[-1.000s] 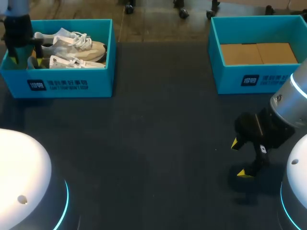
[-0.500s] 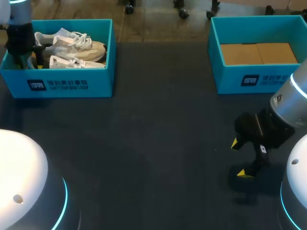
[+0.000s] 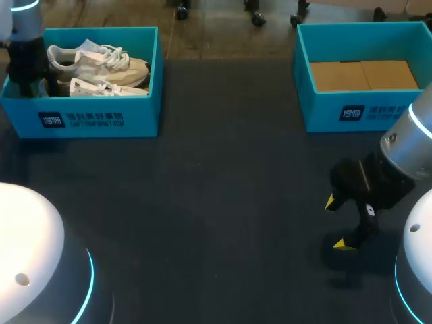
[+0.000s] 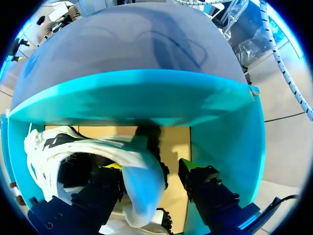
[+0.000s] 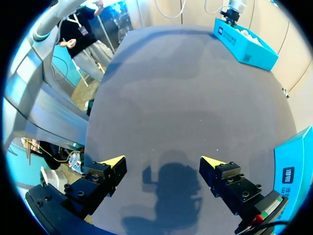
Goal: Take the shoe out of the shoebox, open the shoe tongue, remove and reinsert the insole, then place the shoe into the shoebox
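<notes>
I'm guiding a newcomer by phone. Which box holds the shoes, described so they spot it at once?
On the dark table, look along the far edge. Take the teal shoebox at far left. It alone holds white shoes; the other teal box shows bare cardboard.

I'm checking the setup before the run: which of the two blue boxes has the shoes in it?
The left box, with the left tool inside it: it holds white shoes. The right box has nothing in it.

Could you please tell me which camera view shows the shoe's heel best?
The left wrist view: the heel sits between the fingers of the open left gripper. The head view shows the shoes small, heel ends beside the arm. The right wrist view shows both shoeboxes, the shoes far off.
</notes>
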`<state>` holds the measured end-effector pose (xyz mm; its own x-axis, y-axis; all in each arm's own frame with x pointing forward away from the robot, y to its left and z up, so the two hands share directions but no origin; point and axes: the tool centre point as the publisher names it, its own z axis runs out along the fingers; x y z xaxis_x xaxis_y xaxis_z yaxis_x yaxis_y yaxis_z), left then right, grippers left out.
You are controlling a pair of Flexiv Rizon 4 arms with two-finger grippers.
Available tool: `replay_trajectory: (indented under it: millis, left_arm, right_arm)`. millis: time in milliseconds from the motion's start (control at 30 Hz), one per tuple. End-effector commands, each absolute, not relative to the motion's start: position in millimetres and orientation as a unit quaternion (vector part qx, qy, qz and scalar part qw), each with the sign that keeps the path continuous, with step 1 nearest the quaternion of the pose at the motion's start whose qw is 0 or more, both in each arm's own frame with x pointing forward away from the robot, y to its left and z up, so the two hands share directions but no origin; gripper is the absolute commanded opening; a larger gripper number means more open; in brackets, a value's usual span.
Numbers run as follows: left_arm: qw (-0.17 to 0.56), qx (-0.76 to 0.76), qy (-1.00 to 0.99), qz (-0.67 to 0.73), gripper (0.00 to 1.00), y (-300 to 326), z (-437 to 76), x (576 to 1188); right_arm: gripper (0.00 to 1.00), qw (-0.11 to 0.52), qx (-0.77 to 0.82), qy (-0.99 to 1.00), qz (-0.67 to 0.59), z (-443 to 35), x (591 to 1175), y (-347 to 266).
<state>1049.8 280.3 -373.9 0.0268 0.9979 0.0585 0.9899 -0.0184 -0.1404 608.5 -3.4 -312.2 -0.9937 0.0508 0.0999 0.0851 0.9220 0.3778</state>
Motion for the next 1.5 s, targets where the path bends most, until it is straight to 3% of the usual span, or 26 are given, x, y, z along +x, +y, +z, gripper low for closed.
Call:
replay_trajectory:
  millis: [33,400,467,500,533,1500]
  left_arm:
    - [0.070,-0.713,-0.697,0.029,0.55,280,-377,1050]
    - [0.075,-0.711,-0.698,0.031,0.44,280,-384,1049]
    - [0.076,-0.710,-0.699,0.032,0.25,280,-385,1050]
    - [0.077,-0.710,-0.700,0.032,0.22,280,-385,1049]
    - [0.077,-0.709,-0.700,0.032,0.00,280,-385,1049]
    - [0.098,-0.658,-0.746,0.026,0.00,298,-348,1066]
  right_arm:
    - [1.00,0.044,-0.034,-0.979,-0.194,-313,608,-3]
    - [1.00,0.044,-0.034,-0.979,-0.194,-313,608,-3]
    - [1.00,0.044,-0.034,-0.979,-0.194,-313,608,-3]
    - [1.00,0.044,-0.034,-0.979,-0.194,-313,608,-3]
    - [1.00,0.044,-0.034,-0.979,-0.194,-313,608,-3]
    - [1.00,0.044,-0.034,-0.979,-0.194,-313,608,-3]
